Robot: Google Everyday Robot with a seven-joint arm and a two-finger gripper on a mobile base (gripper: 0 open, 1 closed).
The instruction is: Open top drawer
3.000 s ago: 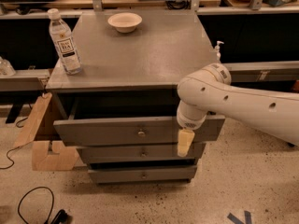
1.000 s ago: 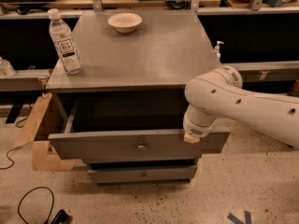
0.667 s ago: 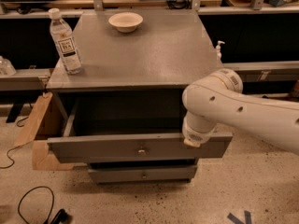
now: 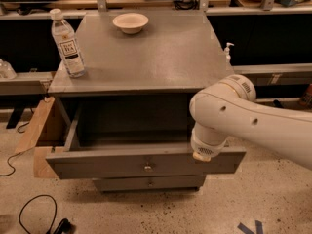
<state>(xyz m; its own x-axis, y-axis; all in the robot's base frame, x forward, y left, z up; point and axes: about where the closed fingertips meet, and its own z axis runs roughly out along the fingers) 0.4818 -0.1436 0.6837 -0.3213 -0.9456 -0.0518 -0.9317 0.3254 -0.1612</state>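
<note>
The top drawer (image 4: pixel 97 165) is a wide grey front with a small brass knob (image 4: pixel 148 167) at its centre. It stands pulled far out of the grey cabinet (image 4: pixel 141 52), and its deep grey box shows behind the front. My white arm comes in from the right. The gripper (image 4: pixel 202 154) sits at the drawer front's upper edge, right of the knob, mostly hidden by the wrist. A narrower grey drawer front (image 4: pixel 148 183) shows below.
On the cabinet top stand a clear water bottle (image 4: pixel 67 44) at the left and a white bowl (image 4: pixel 130 22) at the back. A cardboard box (image 4: pixel 36 135) leans at the cabinet's left. A black cable (image 4: pixel 29 213) lies on the speckled floor.
The top drawer has slid further out toward the camera, with the gripper moving along with its front. The camera view has stayed the same.
</note>
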